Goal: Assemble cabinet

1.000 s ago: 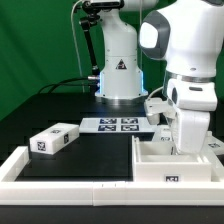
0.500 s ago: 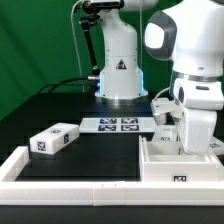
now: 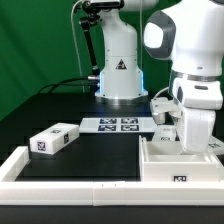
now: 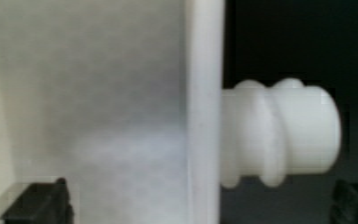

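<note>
white plastic square cabinet shell [image 3: 178, 168]: reckon rigid, light, slick, so grip a thin wall. tool [image 4: 197, 203] looks wide open straddling one, holding nothing; wrist view blurry.

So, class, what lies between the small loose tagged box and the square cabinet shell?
In the exterior view, only bare black table lies between the small box and the shell; the marker board sits farther back, off that line.
</note>
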You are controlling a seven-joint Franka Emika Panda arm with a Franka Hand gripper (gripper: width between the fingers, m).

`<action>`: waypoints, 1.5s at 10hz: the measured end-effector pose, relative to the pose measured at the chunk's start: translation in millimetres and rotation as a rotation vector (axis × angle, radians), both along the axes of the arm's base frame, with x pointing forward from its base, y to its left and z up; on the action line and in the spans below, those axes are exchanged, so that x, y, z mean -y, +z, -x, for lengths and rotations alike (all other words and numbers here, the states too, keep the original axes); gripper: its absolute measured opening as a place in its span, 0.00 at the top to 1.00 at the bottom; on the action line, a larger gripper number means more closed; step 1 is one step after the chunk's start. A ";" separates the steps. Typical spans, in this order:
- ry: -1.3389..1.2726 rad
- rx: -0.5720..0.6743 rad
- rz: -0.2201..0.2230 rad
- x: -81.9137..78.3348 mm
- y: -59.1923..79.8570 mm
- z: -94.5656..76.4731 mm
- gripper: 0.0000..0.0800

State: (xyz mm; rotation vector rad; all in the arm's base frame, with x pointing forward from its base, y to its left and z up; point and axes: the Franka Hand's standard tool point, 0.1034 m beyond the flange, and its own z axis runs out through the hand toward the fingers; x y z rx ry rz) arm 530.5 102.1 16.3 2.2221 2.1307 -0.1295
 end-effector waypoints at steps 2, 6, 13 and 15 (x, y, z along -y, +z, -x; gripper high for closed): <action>0.005 0.014 -0.001 -3.0 14.4 0.7 0.03; 0.013 0.043 -0.005 -14.5 54.3 25.0 0.00; 0.102 0.039 -0.044 -47.8 43.2 52.0 0.00; 0.100 0.038 -0.044 -47.2 42.5 52.3 0.00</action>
